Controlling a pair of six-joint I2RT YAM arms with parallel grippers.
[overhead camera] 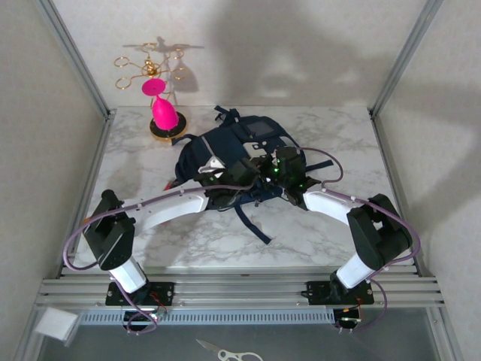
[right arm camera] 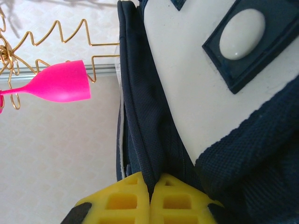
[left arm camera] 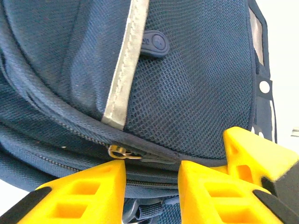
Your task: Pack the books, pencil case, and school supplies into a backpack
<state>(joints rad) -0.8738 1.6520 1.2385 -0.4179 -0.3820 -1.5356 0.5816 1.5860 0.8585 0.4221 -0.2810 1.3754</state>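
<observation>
The navy backpack (overhead camera: 229, 150) lies in the middle of the marble table, and both arms reach onto its near side. My left gripper (left arm camera: 152, 175) stands with its yellow fingers (left arm camera: 88, 191) apart against a zipper seam. A gold ring and dark zipper pull (left arm camera: 140, 156) lie just beyond its tips, and nothing is pinched. My right gripper (right arm camera: 150, 184) is shut on a fold of the backpack's (right arm camera: 154, 121) navy fabric beside the grey-white front patch (right arm camera: 187, 88). In the top view the left gripper (overhead camera: 252, 174) and right gripper (overhead camera: 282, 173) sit close together. The books, pencil case and school supplies are out of view.
A pink plastic goblet (overhead camera: 164, 113) stands on a gold wire rack (overhead camera: 154, 66) at the back left, close to the backpack; the goblet (right arm camera: 60, 88) also appears in the right wrist view. Scissors (overhead camera: 225, 352) lie below the front rail. Metal frame posts line both sides.
</observation>
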